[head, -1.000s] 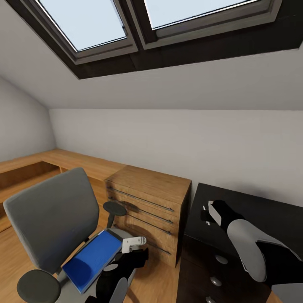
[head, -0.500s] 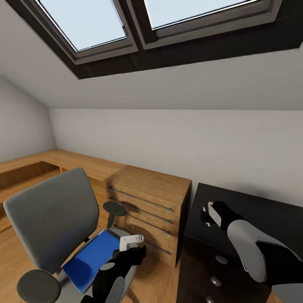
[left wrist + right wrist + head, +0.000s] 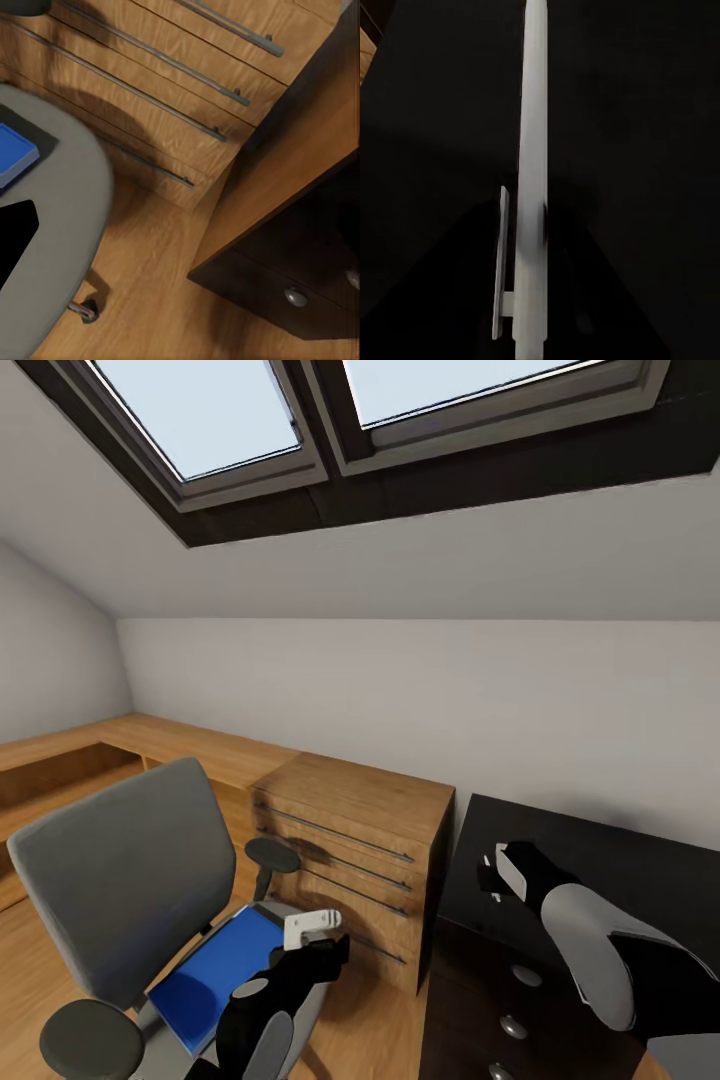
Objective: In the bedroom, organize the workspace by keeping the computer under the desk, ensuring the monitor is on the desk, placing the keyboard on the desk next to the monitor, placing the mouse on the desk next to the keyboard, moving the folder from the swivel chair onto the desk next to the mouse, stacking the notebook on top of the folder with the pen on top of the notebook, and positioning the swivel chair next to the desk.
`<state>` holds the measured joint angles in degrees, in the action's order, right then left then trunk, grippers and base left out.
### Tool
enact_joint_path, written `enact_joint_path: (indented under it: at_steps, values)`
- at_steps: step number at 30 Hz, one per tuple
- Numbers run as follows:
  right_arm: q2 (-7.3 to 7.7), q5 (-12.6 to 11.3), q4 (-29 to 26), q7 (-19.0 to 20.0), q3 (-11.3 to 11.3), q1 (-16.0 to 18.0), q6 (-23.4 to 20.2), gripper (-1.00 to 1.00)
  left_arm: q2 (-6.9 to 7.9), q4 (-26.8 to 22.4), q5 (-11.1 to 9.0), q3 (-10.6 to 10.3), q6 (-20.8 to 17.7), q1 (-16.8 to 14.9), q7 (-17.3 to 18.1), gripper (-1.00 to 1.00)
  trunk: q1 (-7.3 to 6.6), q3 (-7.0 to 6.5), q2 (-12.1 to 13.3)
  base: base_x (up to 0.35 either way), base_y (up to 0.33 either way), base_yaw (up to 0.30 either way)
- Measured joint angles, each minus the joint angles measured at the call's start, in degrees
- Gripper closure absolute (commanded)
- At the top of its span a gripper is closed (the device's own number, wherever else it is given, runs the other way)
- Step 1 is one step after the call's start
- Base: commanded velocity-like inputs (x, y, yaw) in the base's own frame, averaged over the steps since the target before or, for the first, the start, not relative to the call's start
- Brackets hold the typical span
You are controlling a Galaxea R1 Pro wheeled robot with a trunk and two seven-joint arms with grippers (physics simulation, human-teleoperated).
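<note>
The swivel chair [image 3: 120, 880] stands at the left with its grey back toward the wall. The blue folder [image 3: 215, 970] lies flat on its seat, and one corner of the folder [image 3: 11, 154] shows in the left wrist view. My left gripper [image 3: 312, 928] hovers just past the folder's right edge, above the seat's rim, open and empty. My right gripper [image 3: 497, 868] is closed on a thin white pen over the glossy black desk [image 3: 600, 860]. In the right wrist view the desk top [image 3: 645, 112] is crossed by the pen.
A light-wood drawer chest [image 3: 350, 860] stands between chair and desk, close to the left gripper. The desk's black drawer unit [image 3: 300, 262] has round silver knobs [image 3: 525, 977]. Low wooden shelving [image 3: 60, 760] runs along the left wall. Skylights [image 3: 200, 410] are overhead.
My left gripper has drifted a little to the left, closer to the folder's edge. The right arm, the chair and the camera have stayed put.
</note>
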<state>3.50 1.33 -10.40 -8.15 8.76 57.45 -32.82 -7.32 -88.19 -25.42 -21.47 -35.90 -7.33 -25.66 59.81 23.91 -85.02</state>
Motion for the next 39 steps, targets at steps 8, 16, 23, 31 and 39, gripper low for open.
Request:
enact_joint_path:
  at_steps: [8,16,23,31,39]
  values:
    - [0.03,0.00,0.03,0.00,0.00,0.00,0.09,1.00,-0.04,-0.15,-0.75,0.00,0.01,0.00,-0.06,-1.00,1.76,1.44,-3.21,0.000,0.000,0.000]
    - [-0.09,0.00,0.03,-0.01,-0.01,0.00,1.07,1.00,0.01,-0.16,-0.79,0.00,0.03,0.00,-0.06,-1.00,3.52,2.87,-6.42,0.000,0.000,0.000]
    - [-0.12,-0.01,0.03,-0.08,-0.06,0.00,1.27,1.00,0.02,-0.16,-0.79,0.00,0.02,0.00,-0.06,-1.00,5.05,4.13,-9.23,0.000,0.000,0.000]
    - [-0.27,0.18,0.07,-0.15,-0.11,0.01,1.46,1.00,0.01,-0.16,-0.79,0.00,-0.01,0.00,-0.06,-1.00,5.72,4.67,-10.45,0.000,0.000,0.000]
    - [-0.28,0.11,0.03,-0.13,-0.10,0.01,1.50,1.00,0.09,-0.16,-0.79,0.08,-0.02,0.00,-0.06,-1.00,5.72,4.67,-10.45,0.000,0.000,0.000]
